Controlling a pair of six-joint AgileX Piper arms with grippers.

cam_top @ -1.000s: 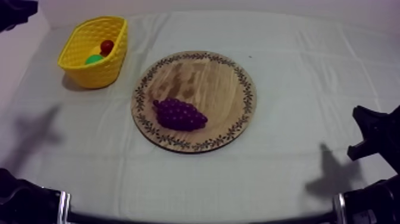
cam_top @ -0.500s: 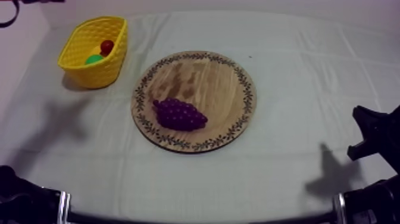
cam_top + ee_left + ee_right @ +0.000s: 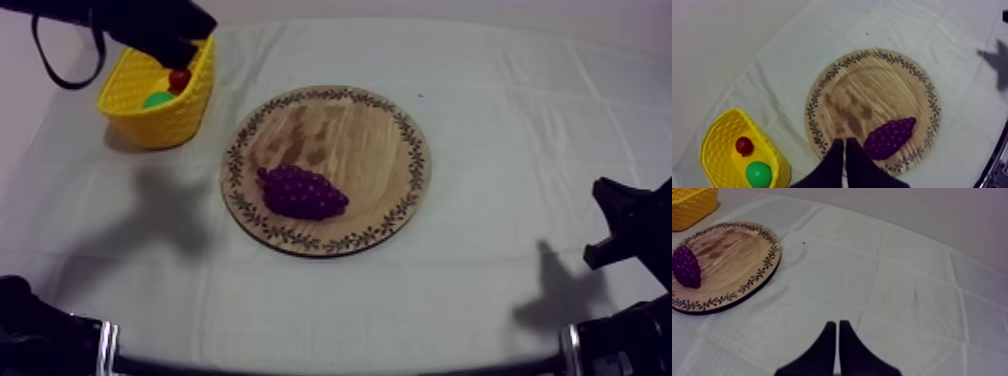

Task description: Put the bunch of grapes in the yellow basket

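- The purple bunch of grapes [image 3: 302,192] is lying on its side on the round wooden board [image 3: 340,130] with the leafy patterned rim, on the near-left part of it. Nothing is touching it.
- The yellow basket [image 3: 165,125] with the lattice walls sits at the far left of the grey-white cloth [image 3: 500,120], a bit apart from the board.
- Inside the basket there's a small red fruit [image 3: 180,78] and a green rounded toy fruit [image 3: 157,99]. Can't tell what kind the green one is.
- The black left arm [image 3: 140,25] comes in from the far left, above the basket. It hides the basket's far rim and sits right at the red fruit from the top camera.
- The left gripper [image 3: 844,142] has its two black fingers pressed together into a narrow wedge with nothing between them. From its own camera that wedge covers a bit of the board's rim beside the grapes.
- The right gripper [image 3: 837,324] is the same, a closed empty wedge, over bare cloth to the right of the board.
- The right arm [image 3: 630,225] sits low at the near right, cut off by the edge of the top view.
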